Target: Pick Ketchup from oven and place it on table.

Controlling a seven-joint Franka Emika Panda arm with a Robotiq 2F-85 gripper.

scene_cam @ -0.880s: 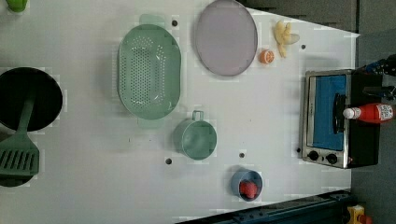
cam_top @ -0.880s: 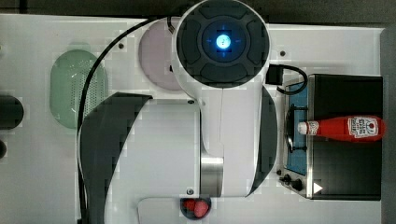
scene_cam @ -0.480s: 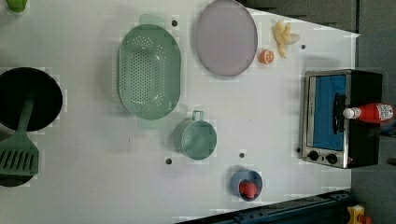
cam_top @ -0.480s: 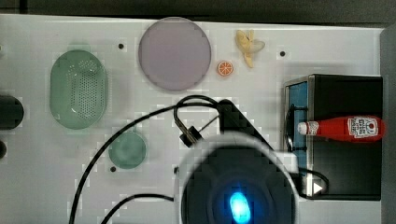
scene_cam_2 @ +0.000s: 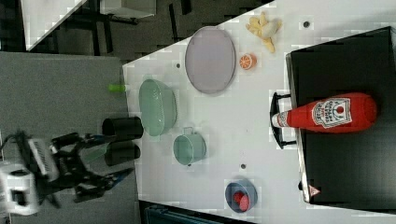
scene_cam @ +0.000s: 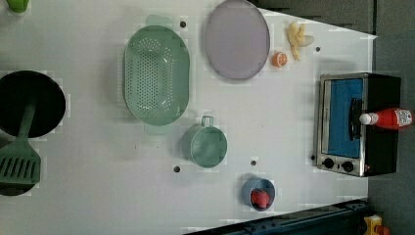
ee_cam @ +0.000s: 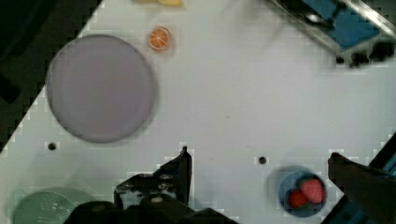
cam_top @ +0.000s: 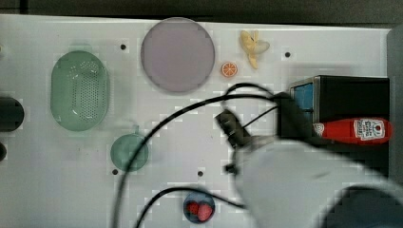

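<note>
1. Ketchup [scene_cam_2: 327, 114]: lying on its side atop the black oven [scene_cam_2: 345, 158], white cap over the front edge by the handle, at the right view's right.
2. Probably light, smooth plastic, slightly squeezable and apt to roll; best pinched across the red body, mid-length.
3. Gripper [ee_cam: 259, 165] spread fully wide, holding nothing, hovering high over the white table [ee_cam: 243, 88], near the strawberry bowl [ee_cam: 299, 193], well apart from the bottle.
</note>
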